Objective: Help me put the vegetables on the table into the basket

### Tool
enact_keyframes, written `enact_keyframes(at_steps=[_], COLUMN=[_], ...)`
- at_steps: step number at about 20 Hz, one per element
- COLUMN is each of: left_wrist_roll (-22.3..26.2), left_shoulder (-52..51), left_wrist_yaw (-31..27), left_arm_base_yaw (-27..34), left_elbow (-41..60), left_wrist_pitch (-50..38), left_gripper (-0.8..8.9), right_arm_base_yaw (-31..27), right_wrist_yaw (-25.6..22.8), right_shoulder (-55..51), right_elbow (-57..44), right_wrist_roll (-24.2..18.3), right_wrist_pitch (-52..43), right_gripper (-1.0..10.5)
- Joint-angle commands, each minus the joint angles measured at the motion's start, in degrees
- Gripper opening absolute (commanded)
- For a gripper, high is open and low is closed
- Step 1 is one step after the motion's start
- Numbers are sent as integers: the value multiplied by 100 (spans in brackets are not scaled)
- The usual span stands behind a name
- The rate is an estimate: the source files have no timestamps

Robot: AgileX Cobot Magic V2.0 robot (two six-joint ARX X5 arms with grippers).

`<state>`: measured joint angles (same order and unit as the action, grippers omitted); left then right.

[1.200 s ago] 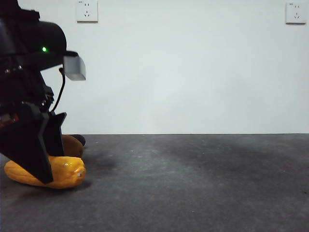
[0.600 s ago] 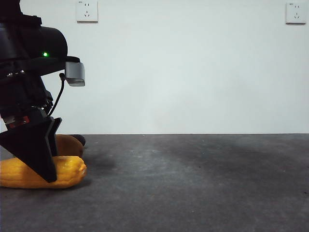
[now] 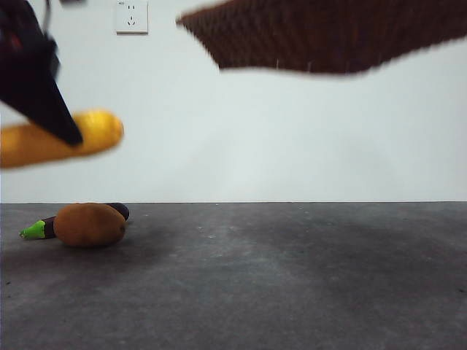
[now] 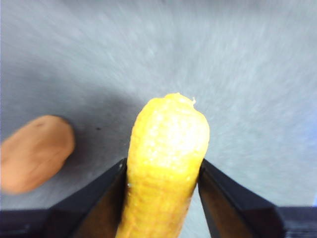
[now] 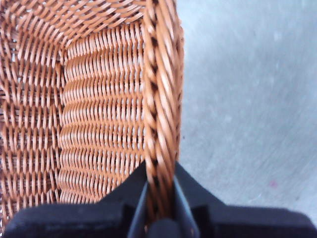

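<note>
My left gripper is shut on the yellow corn cob and holds it high above the table; in the front view the cob hangs at the upper left under the black jaw. The brown potato lies on the table at the left, also in the left wrist view. The dark-purple eggplant with green tip lies behind it. My right gripper is shut on the rim of the wicker basket, which is lifted in the air at the top right of the front view. The basket's inside looks empty.
The dark grey table stretches wide to the right of the potato. A white wall with a power socket stands behind.
My left gripper has lifted the corn cob off the table to well above it. The basket has come into view, raised at the top right. The potato and eggplant now show fully.
</note>
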<state>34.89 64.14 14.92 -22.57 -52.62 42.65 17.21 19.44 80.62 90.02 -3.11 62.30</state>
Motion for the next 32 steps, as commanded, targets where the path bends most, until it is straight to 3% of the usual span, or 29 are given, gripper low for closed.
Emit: enact_keyframes(at_steps=[1, 5, 10, 15, 18, 23, 32], left_wrist_roll=[-385, -883, -1932, -3042, -3504, -3624, -3954], left_shoulder=[-584, -1412, -1631, -833, -114, 1040, 2074], left_wrist_yaw=[35, 179, 625, 597, 162, -264, -254], left_arm_base_yaw=[-13, -17, -286, -1460, -2214, -2667, -3021], left_elbow=[-9, -9, -9, -9, -11, -529, -804], left_wrist_pitch=[323, 765, 199, -1257, -2063, -2302, -1934], left_gripper=[-6, -6, -6, -6, -6, -6, -3], right_arm_base_yaw=[-9, 2, 127, 704, 872, 872, 872], right_wrist_yaw=[50, 98, 225, 105, 83, 2, -61], right_shoulder=[-24, -24, -22, -20, -11, 0, 22], right_elbow=[-592, -1746, -2761, -2966, -2966, -2966, -2968], right_wrist_roll=[337, 833, 1397, 1937, 2111, 2111, 2039], right_wrist_pitch=[-409, -1340, -2293, -3012, -3226, -3217, -3224], right_gripper=[-12, -12, -12, -12, -12, -12, -12])
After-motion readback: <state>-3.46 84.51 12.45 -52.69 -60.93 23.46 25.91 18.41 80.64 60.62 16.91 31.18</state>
